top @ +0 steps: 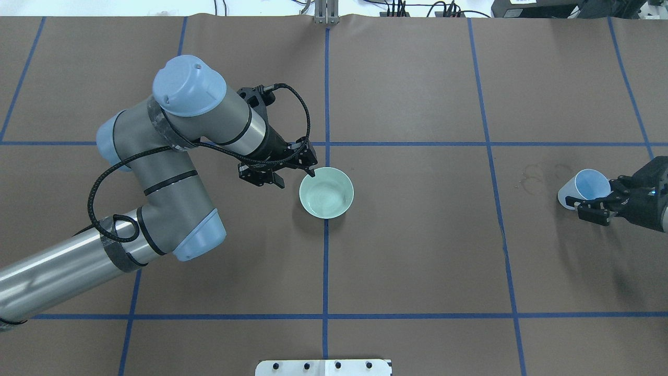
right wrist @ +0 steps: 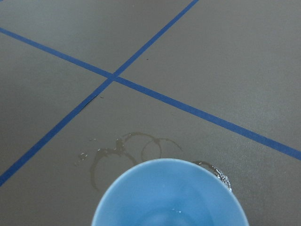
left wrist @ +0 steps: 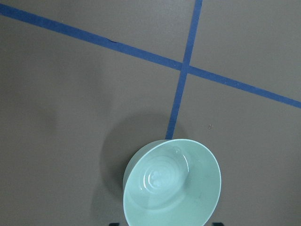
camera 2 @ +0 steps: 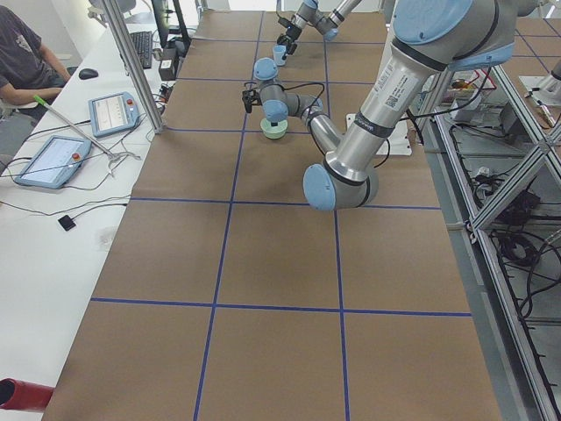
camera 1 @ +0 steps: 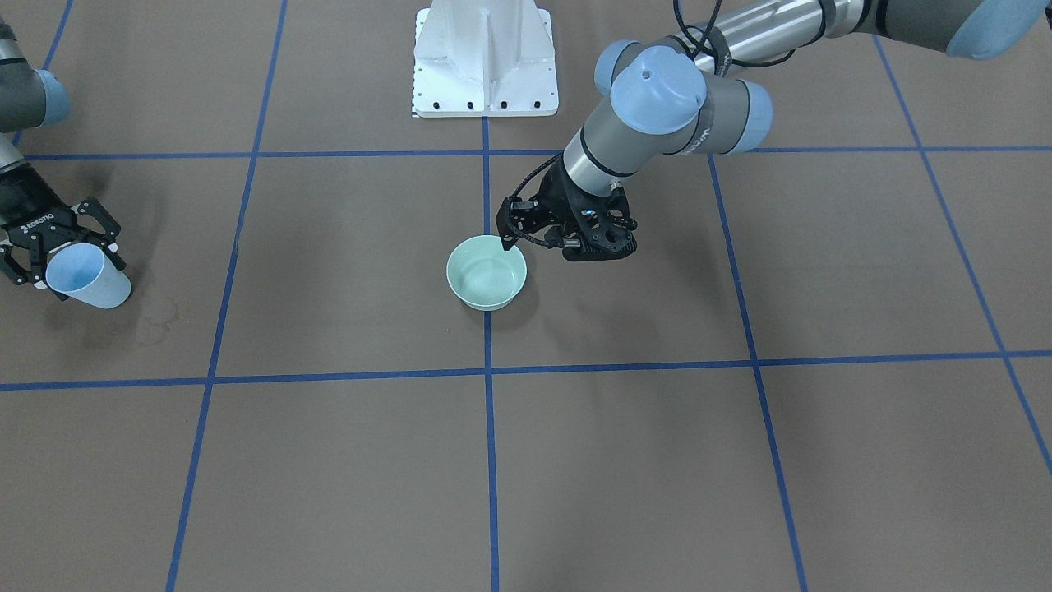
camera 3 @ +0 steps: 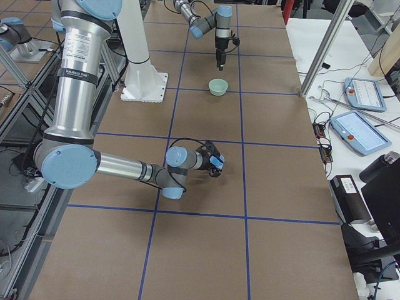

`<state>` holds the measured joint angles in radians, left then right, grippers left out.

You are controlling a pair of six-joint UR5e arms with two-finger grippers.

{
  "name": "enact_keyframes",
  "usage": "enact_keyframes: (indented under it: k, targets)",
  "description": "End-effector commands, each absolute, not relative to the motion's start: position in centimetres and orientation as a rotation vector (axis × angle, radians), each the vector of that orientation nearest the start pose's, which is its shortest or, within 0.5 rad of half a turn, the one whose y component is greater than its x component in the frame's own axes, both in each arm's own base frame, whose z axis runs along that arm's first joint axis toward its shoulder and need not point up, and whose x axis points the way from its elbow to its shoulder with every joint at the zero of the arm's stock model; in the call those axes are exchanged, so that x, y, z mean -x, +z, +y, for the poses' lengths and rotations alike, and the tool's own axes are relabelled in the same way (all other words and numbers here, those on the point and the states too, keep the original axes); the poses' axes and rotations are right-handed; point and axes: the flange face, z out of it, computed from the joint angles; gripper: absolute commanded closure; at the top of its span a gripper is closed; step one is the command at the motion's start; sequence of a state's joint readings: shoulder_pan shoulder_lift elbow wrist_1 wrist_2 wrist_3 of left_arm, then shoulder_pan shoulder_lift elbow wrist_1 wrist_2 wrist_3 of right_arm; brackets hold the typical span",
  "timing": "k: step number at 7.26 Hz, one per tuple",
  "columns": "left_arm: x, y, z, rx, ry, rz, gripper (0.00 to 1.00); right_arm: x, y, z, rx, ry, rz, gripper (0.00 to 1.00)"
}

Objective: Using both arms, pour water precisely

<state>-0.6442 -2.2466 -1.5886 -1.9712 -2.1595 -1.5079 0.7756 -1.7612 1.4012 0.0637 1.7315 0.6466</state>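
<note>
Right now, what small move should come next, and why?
Probably the right claw should close on the blue cup. The cup is upright, not yet gripped, and far from the bowl, while the left claw sits open at the bowl's rim.

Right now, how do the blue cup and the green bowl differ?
The cup is light blue; the bowl is pale green. The cup is upright, between the right gripper's open fingers; the bowl sits upright on the table. The cup is narrower and deeper, the bowl wide and shallow. Both are plain and open-topped.
</note>
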Motion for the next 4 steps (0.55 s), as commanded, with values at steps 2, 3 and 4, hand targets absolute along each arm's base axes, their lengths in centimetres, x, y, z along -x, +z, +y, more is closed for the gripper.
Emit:
enact_keyframes:
  k: [2, 3, 4]
  targets:
    - [-50.2, 19.3, -47.5, 0.127, -0.191, 1.174, 0.28, 21.2, 64.7, -37.0, -0.886, -0.237, -0.958, 0.75]
    - [-50.2, 19.3, -47.5, 0.127, -0.191, 1.174, 0.28, 21.5, 63.7, -37.3, -0.897, -0.243, -0.975, 0.92]
    - [-50.2, 19.3, -47.5, 0.126, -0.191, 1.175, 0.28, 22.8, 61.7, -38.5, -0.915, -0.244, -0.99, 1.0]
